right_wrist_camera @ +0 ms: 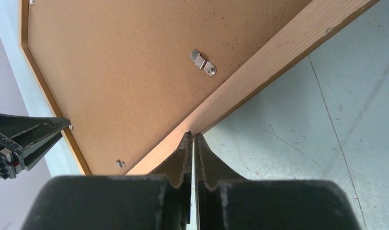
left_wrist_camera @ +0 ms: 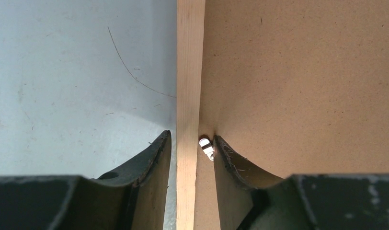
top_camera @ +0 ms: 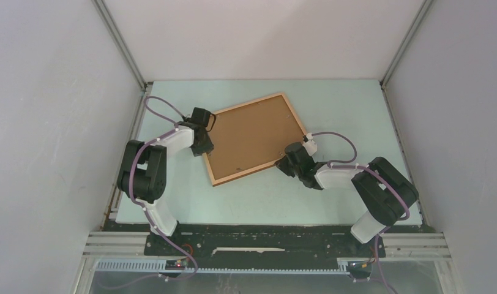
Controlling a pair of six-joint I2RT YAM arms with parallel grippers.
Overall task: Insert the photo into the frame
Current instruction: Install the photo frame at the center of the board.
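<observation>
The frame (left_wrist_camera: 190,72) lies back-up and skewed on the desk (left_wrist_camera: 63,72), between the two arms, with the brown backing board (left_wrist_camera: 303,86) sitting inside it. The photo is nowhere in view, and whether it lies under the board cannot be told.

The left hand (left_wrist_camera: 192,139) stands parted astride the left rail, one finger on the desk side and one on the board. It is not visibly clamped, and a small metal clip (left_wrist_camera: 206,146) shows just by the inner finger. The right hand (right_wrist_camera: 193,134) is closed on nothing I can see, its tips against the outer edge of the near-right rail.

The work looks to be at that clip. To do it well, keep the inner finger low and push the clip sideways along the board, not down into it. The closed right hand should brace the rail so the frame does not slide.

No brand, label or writing can be read anywhere.
</observation>
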